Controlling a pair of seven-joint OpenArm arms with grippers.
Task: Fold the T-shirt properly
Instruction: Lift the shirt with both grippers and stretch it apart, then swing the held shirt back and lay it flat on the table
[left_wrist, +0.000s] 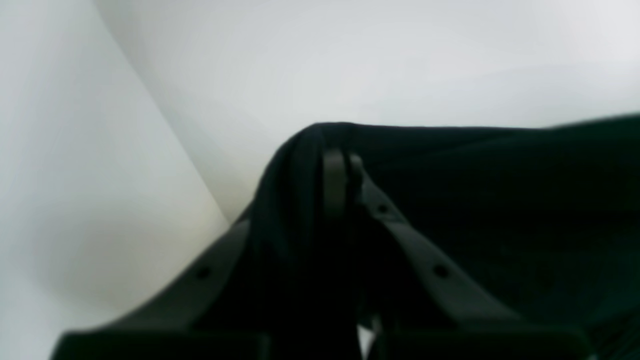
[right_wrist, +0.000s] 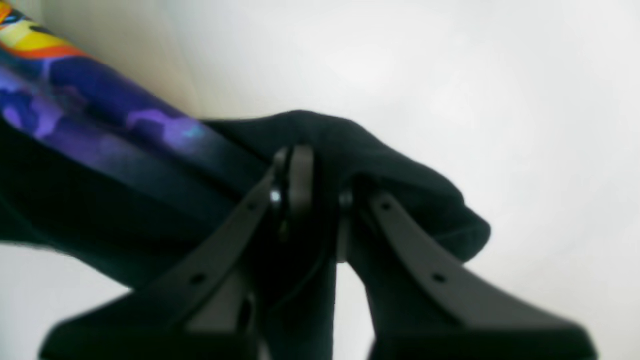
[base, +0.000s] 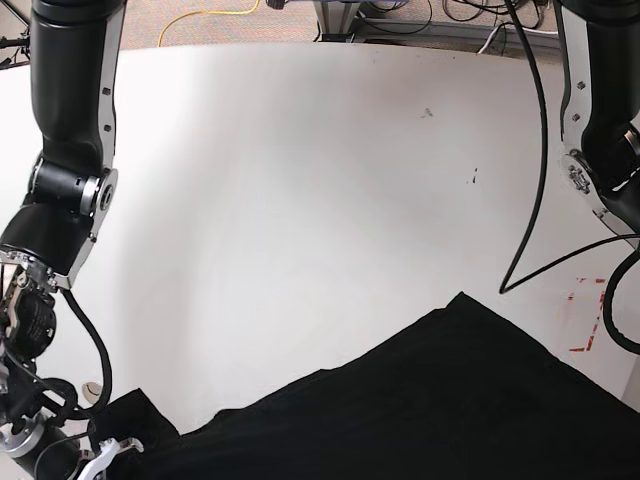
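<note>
With both sets of jaws pinched shut on bunched folds of the large black cotton T-shirt (base: 420, 400), which hangs in the air above the white tabletop (base: 300, 180), no neat fold shows yet and most folding apparently remains.

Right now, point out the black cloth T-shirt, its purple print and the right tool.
Black cloth T-shirt (base: 450, 400), base view, spread body.
Purple print (right_wrist: 100, 107), right wrist view, printed band.
Right tool (right_wrist: 320, 200), right wrist view, between fingertips.
</note>
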